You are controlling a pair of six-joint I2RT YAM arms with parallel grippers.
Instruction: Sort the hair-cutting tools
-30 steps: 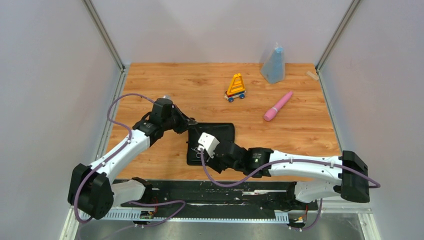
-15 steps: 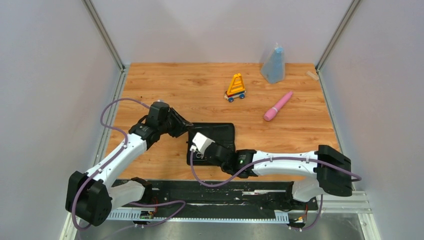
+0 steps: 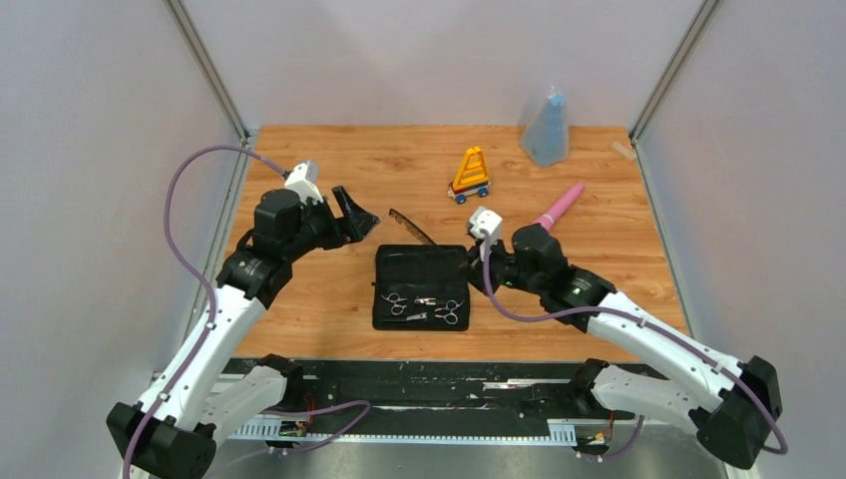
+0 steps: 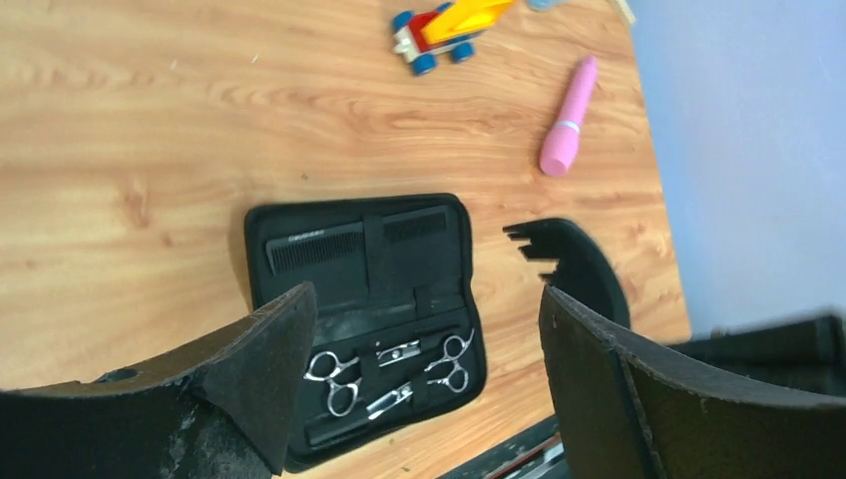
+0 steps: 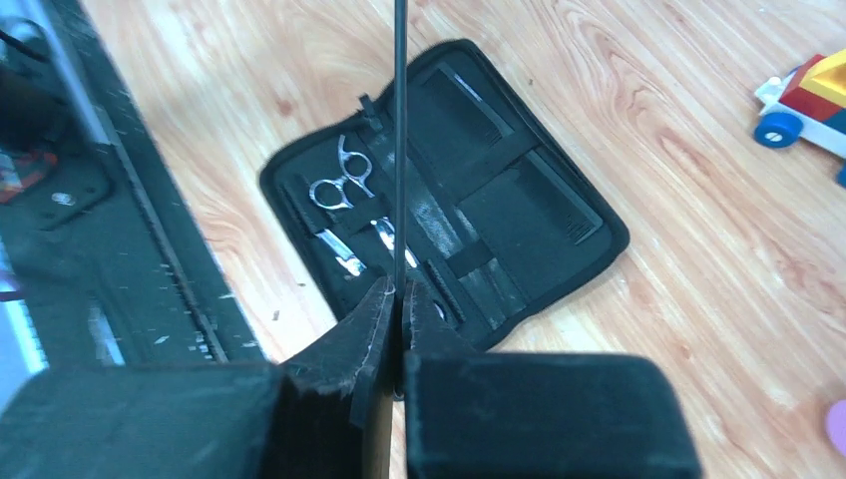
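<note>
1. Left gripper [image 4: 424, 299]: jaws wide apart, empty, above-left of case [image 3: 424, 264].
2. Right gripper [image 5: 399, 291]: clamped on comb [image 3: 412, 227], just right of case.
3. Scissors [image 3: 397, 300] and second comb [image 4: 309, 247]: inside case.

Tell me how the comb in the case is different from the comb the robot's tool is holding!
The cased comb lies flat under a strap in the black case; the held comb hangs in the air. No tool touches the cased comb; the shut right tool pinches the held comb's end. In the right wrist view the held comb is edge-on, a thin line; the cased comb shows its broad side. Both are black.
</note>
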